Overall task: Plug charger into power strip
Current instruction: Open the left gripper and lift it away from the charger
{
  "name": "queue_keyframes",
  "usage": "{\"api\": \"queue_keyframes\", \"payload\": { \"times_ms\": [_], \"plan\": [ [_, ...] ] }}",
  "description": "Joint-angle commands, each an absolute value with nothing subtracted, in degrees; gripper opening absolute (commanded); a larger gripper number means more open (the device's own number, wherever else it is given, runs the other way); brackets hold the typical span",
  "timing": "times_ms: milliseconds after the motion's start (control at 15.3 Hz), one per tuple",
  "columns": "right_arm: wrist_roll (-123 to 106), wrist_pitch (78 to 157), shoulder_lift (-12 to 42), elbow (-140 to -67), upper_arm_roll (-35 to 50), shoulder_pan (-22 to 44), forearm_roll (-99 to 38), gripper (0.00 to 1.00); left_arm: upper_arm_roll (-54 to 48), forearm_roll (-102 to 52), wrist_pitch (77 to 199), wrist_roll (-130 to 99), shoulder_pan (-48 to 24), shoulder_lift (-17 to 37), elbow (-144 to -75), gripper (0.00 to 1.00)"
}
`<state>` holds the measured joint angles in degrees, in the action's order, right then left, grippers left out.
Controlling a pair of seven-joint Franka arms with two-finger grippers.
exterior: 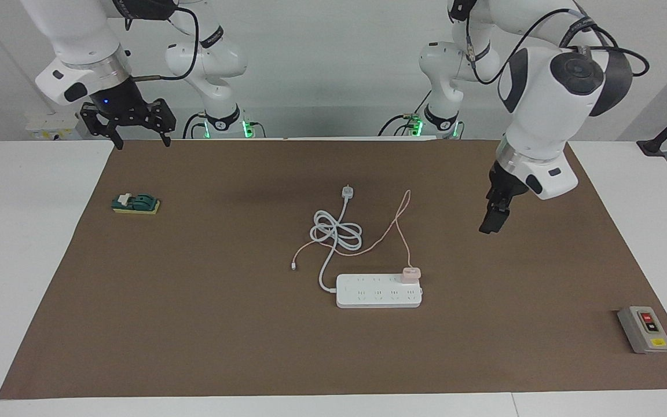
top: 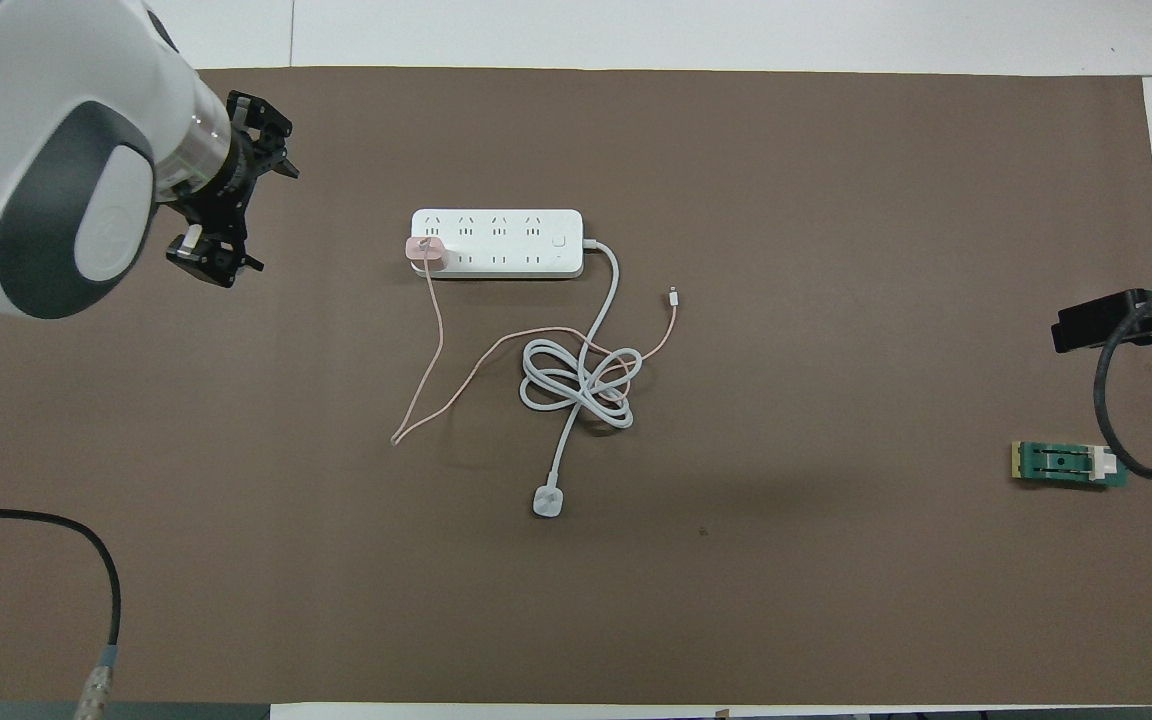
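The white power strip (exterior: 378, 293) (top: 496, 232) lies flat in the middle of the brown mat. The pale-pink charger (exterior: 411, 273) (top: 426, 252) stands upright on it, at the strip's end toward the left arm, in the row of sockets nearer the robots. Its thin pink cable (exterior: 398, 223) (top: 436, 340) trails toward the robots. My left gripper (exterior: 488, 225) (top: 254, 200) hangs open and empty in the air over bare mat, off the strip's end toward the left arm. My right gripper (exterior: 142, 142) waits open above the mat's edge by its base.
The strip's coiled white cord (exterior: 336, 233) (top: 576, 380) and round white plug (exterior: 347, 191) (top: 547, 501) lie nearer the robots than the strip. A grey button box (exterior: 644, 329) sits at the left arm's end. A green block (exterior: 135, 204) (top: 1069, 464) lies at the right arm's end.
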<state>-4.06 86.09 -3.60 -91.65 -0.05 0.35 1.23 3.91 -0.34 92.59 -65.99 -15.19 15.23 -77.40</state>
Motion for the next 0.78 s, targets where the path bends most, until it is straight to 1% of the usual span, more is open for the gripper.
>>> {"api": "queue_keyframes", "payload": {
  "times_ms": [0,130,196,261,456,521,587,717],
  "plan": [
    [-3.43,85.78,-4.83,-92.99,0.62,-0.35,0.88,1.0,3.6,-1.14,87.2,-51.89,-10.56,11.26,-78.57,0.96],
    [-3.34,85.78,-4.92,-92.99,0.62,-0.35,0.88,1.0,3.6,-1.49,86.66,-45.65,-7.84,10.9,-78.49,0.97],
    [-3.34,85.78,-4.83,-92.99,0.62,-0.35,0.88,1.0,3.6,-0.89,86.49,-41.61,-7.3,10.38,-78.49,1.0],
    [-3.34,85.87,-4.83,-92.99,0.62,-0.44,0.88,1.0,3.78,-0.18,86.4,-35.39,-6.86,9.85,-78.57,1.0],
    [-3.34,85.87,-4.83,-92.99,0.62,-0.44,0.88,1.0,3.6,0.35,87.18,-16.06,-2.48,9.14,-78.92,1.0],
    [-3.34,85.96,-4.83,-92.99,0.62,-0.44,0.88,1.0,3.6,0.35,87.19,-14.6,-2.29,8.36,-79.71,1.0],
    [-3.34,85.96,-4.83,-92.99,0.62,-0.44,0.88,1.0,3.6,0.44,87.97,-14.15,-2.29,6.87,-81.98,1.0],
    [-3.34,85.96,-4.83,-92.99,0.62,-0.35,0.88,1.0,3.6,0.79,92.96,-13.02,-2.02,1.08,-90.74,1.0]
  ]
}}
